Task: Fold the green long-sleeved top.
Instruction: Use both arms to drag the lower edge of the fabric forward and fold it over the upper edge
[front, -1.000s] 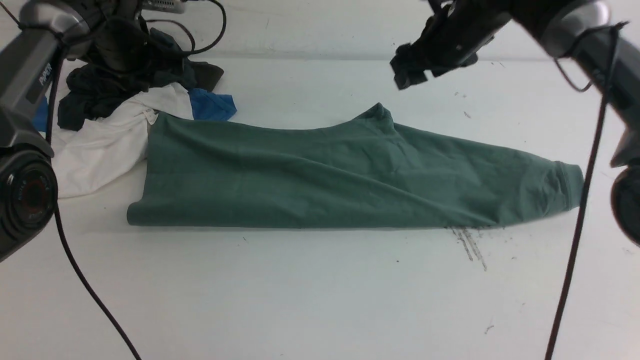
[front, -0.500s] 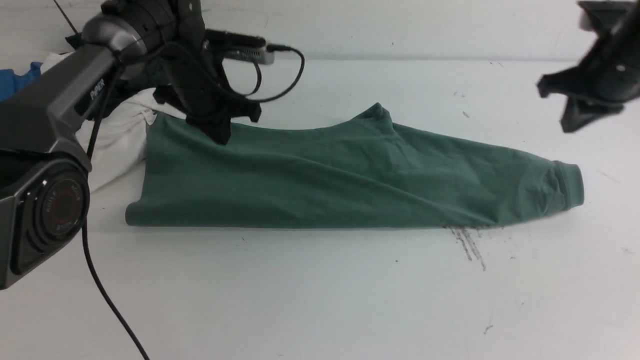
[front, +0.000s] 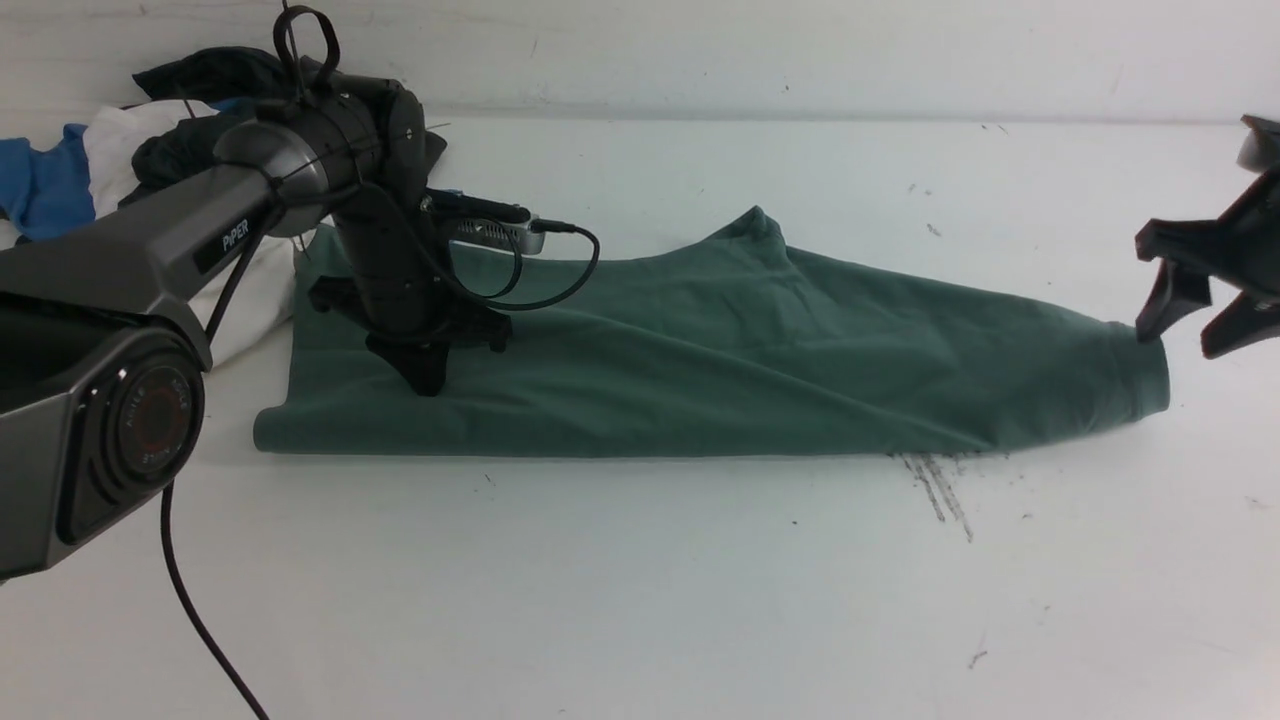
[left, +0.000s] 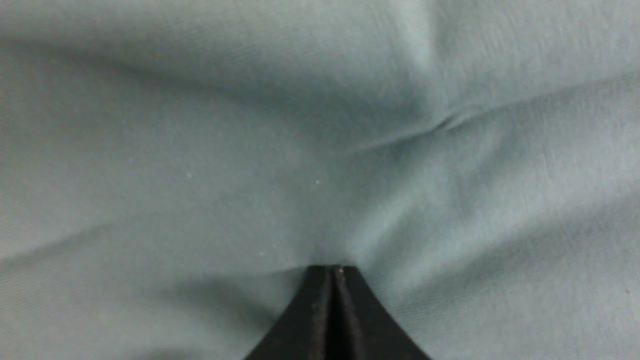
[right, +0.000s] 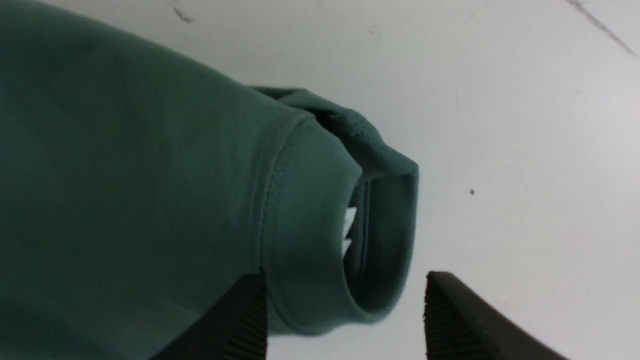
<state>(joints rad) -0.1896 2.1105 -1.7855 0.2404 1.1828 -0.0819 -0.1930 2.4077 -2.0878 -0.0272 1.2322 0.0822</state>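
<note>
Sage-green cotton: green long-sleeved top (front: 700, 350), soft, light, likely limp, lies lengthwise on tabletop (front: 640, 580). Left claw (front: 425, 375) pressed together on its body; right claw (front: 1190, 310) spread at ribbed end (right: 310, 240), the likeliest pinch point.

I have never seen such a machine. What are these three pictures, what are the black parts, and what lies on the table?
It is a robot with two arms; each ends in a pincer. The wide picture looks forward from between the arms; the two close pictures come from wrist cameras. On the white table lies a green long-sleeved top, beside a pile of white, blue and dark clothes. The left pincer is shut, its tip pressing the cloth; whether it pinches any I cannot tell. The right pincer is open at the top's ribbed end, holding nothing.
</note>
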